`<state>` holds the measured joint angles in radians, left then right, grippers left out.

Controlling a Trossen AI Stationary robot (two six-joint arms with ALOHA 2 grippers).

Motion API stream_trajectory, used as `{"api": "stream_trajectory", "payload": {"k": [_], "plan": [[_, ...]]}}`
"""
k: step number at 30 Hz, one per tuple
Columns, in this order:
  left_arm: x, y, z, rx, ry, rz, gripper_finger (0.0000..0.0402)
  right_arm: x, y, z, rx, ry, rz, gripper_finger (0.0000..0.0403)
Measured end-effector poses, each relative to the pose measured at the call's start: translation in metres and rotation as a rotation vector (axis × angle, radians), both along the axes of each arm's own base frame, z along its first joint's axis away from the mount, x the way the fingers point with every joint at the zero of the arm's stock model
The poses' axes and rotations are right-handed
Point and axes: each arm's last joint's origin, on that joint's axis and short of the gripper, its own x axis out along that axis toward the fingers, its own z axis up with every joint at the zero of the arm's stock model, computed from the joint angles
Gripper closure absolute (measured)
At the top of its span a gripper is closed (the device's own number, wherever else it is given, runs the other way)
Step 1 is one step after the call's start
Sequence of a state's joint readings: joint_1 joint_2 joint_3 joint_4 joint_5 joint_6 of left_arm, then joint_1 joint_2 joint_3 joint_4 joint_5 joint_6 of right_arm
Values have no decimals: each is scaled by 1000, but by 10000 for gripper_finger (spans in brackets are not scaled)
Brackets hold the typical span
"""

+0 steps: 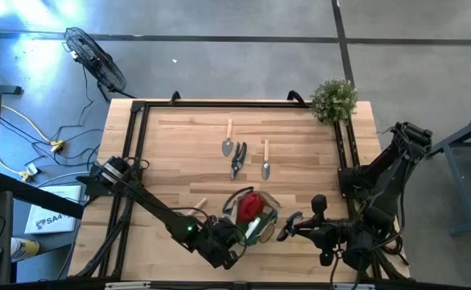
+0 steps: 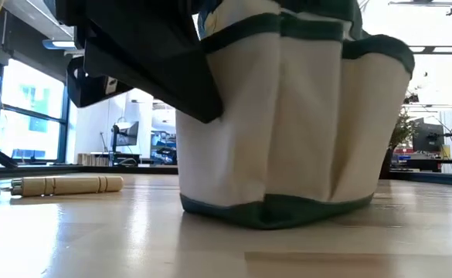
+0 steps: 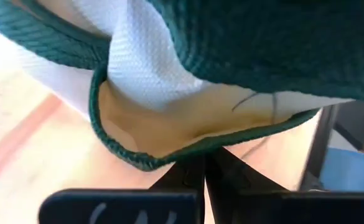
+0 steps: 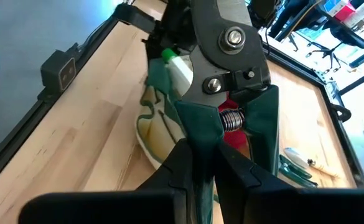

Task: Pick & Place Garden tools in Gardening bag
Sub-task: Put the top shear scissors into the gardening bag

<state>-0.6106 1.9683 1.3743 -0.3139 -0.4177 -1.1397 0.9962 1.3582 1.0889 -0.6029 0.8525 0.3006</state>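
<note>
Here the left gripper point(image 1: 237, 238) is shut and empty against the side of the cream, green-trimmed fabric bag point(image 1: 255, 216) near the table's point(image 1: 179, 153) front edge. The right gripper point(image 4: 201, 163) grips green-handled steel pruners point(image 4: 231, 68) just beside it (open wood lies behind).

Table point(image 1: 179, 161): pale wood planks, edged by a black frame point(image 1: 135, 137). Plant point(image 1: 333, 99): bushy, green, at the far right corner of the table; fan point(image 1: 97, 60): black, on the grey floor beyond the far left corner. Floor left of the table: cables point(image 1: 34, 133), yellow and white, loosely strewn, and a white box point(image 1: 46, 219) with dark lettering.
</note>
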Motion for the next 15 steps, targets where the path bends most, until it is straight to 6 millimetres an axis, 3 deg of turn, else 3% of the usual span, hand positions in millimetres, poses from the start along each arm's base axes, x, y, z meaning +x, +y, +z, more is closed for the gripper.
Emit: {"api": "stream_trajectory", "payload": {"k": [5, 15], "plan": [[-6, 6, 4, 40, 27, 52, 402, -1, 0, -1, 6, 5, -8, 373], [-22, 22, -6, 174, 207, 157, 402, -1, -1, -1, 4, 8, -10, 373]]}}
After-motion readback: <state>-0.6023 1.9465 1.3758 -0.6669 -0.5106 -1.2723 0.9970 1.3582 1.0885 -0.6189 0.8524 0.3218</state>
